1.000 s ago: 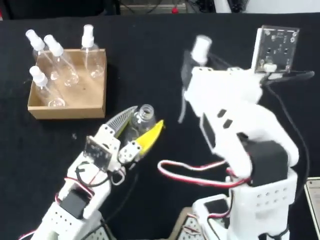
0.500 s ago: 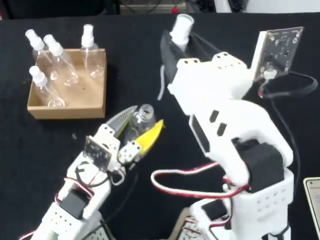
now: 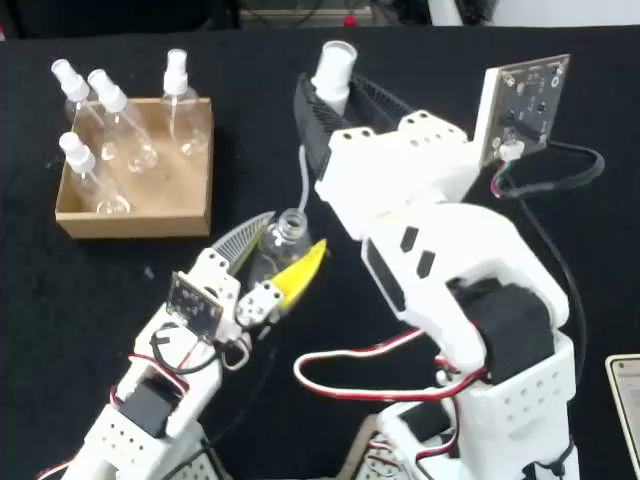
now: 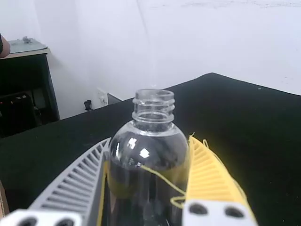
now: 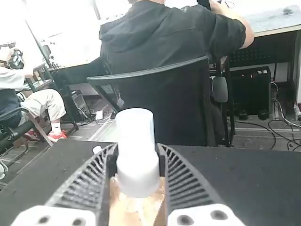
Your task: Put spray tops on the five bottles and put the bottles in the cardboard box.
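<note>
Spray top held above the open bottle, both grippers clamped.
The right gripper (image 3: 335, 90) pinched a white spray top (image 3: 333, 62), its thin tube (image 3: 303, 175) hanging down close to the neck of the uncapped bottle (image 3: 291, 224). The left gripper (image 3: 287, 240) squeezed that bottle upright between grey and yellow fingers. Well apart on the black table (image 3: 250, 90), four capped bottles (image 3: 120, 125) sat in the cardboard box (image 3: 130, 222).
</note>
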